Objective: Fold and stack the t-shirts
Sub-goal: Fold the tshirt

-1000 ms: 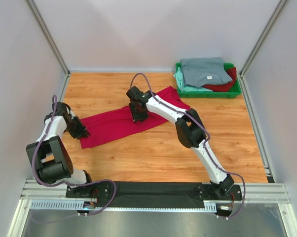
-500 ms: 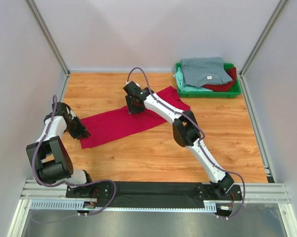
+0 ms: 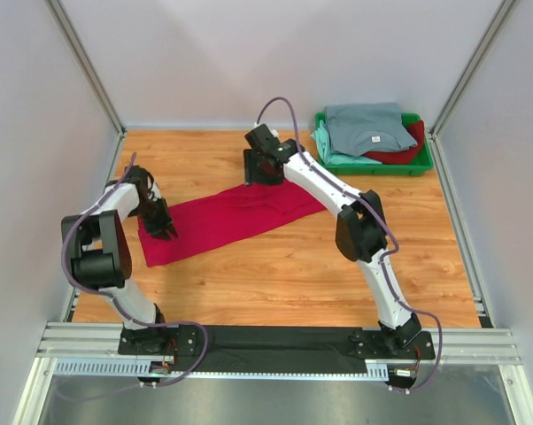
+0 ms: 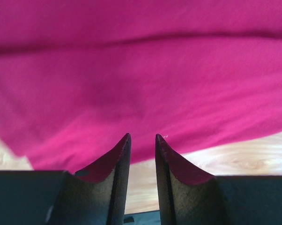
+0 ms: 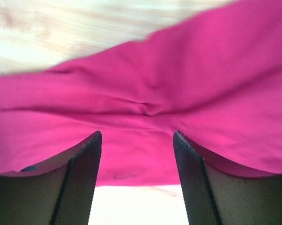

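Note:
A crimson-red t-shirt lies as a long folded strip slanting across the wooden table. My left gripper hangs over its left end. In the left wrist view the left gripper is open by a narrow gap with nothing between its fingers, and the red cloth lies just beyond the tips. My right gripper hovers at the strip's far edge near its middle. In the right wrist view the right gripper stands wide open above the creased red cloth and holds nothing.
A green tray at the back right holds a grey-blue tee on top, a mint-green one and a darker red one. White walls and metal posts close in the table on three sides.
The right gripper let go of the shirt, opened wide and rose toward the back right. The left arm swung right over the shirt's left end and opened slightly. The shirt's right part looks narrower.

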### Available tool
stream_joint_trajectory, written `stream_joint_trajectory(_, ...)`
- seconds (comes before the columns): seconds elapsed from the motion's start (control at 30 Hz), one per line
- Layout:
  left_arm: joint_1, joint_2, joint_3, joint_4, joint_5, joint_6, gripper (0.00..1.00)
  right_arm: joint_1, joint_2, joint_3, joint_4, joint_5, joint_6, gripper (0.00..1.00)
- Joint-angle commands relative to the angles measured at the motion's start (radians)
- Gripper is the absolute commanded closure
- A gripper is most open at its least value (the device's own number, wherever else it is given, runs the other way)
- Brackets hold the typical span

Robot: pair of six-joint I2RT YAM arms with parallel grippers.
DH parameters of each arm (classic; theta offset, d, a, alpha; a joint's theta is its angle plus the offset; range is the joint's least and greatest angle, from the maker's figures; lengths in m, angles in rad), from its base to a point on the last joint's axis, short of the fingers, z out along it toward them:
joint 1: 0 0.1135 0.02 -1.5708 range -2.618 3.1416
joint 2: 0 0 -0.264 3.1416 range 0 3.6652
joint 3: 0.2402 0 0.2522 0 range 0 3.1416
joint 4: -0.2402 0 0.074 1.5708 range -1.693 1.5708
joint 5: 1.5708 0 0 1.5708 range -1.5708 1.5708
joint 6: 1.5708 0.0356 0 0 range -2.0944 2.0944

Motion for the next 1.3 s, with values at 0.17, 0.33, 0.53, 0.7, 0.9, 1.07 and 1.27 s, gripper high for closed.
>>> stream_joint_trajectory(0.17, -0.069, 0.163, 0.083, -0.066, 0.071, 0.033, 0.67, -0.117, 0.023, -0.015, -0.058, 0.085, 0.092, 0.33)
stream_joint_trajectory(0.33, -0.077, 0.134, -0.048, -0.028, 0.170, -0.019, 0.67, -0.117, 0.136, 0.070, -0.055, 0.096, 0.052, 0.31)
stream_joint_trajectory(0.53, -0.086, 0.052, -0.189, 0.017, 0.262, -0.093, 0.68, -0.097, 0.285, 0.199, -0.006, 0.062, -0.006, 0.31)
stream_joint_trajectory(0.7, -0.147, -0.062, -0.275, 0.030, 0.275, -0.183, 0.68, -0.055, 0.363, 0.291, 0.131, 0.061, -0.104, 0.33)
stream_joint_trajectory(0.9, -0.391, -0.125, -0.390, 0.161, 0.348, -0.413, 0.68, -0.071, 0.390, 0.377, 0.302, -0.056, -0.060, 0.37)
stream_joint_trajectory(1.07, -0.586, -0.213, -0.359, 0.249, 0.349, -0.550, 0.63, -0.084, 0.280, 0.349, 0.336, -0.110, -0.081, 0.35)
stream_joint_trajectory(1.27, -0.603, -0.333, -0.077, 0.115, 0.260, -0.393, 0.51, -0.144, 0.057, 0.262, 0.163, -0.108, -0.054, 0.32)
